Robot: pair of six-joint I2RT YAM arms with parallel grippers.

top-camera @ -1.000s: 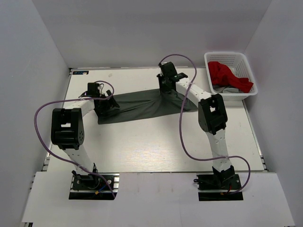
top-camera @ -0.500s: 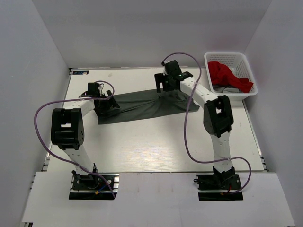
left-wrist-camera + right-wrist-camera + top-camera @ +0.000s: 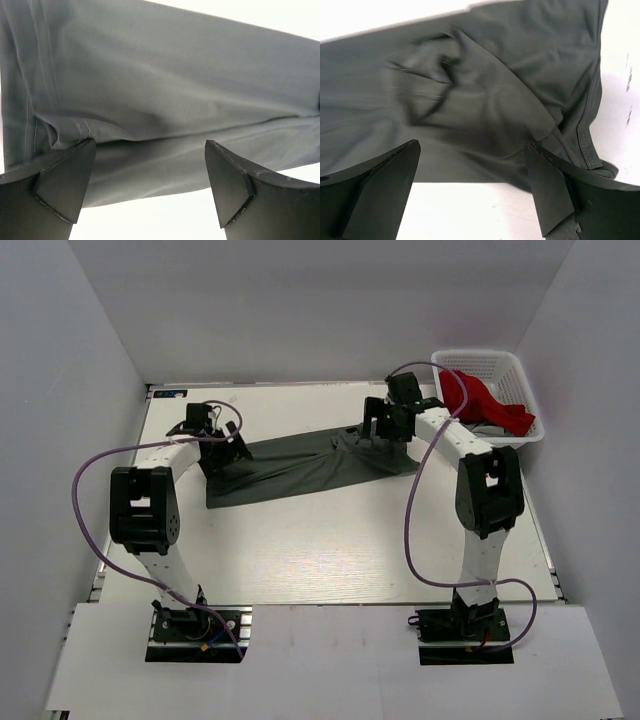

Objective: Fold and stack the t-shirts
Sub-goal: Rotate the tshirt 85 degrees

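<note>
Top external view gives you the dark olive-grey t-shirt (image 3: 310, 465) lying as a long, flattened band across the middle of the table (image 3: 330, 550), its left end lower in the frame and its right end higher. The left gripper (image 3: 222, 443) sits over the shirt's left end. In the left wrist view you see its fingers spread wide with nothing clamped between them, smooth cloth lying beneath and a stitched hem fold close by the left finger. You cannot tell whether that finger touches the fold. The right gripper (image 3: 385, 430) is over the shirt's right end. In the right wrist view its fingers are also well apart and empty, above rumpled, slightly blurred cloth with a hemmed edge at the right. The red t-shirt (image 3: 478, 398) lies heaped in the white lattice basket (image 3: 490, 357) at the upper right.
</note>
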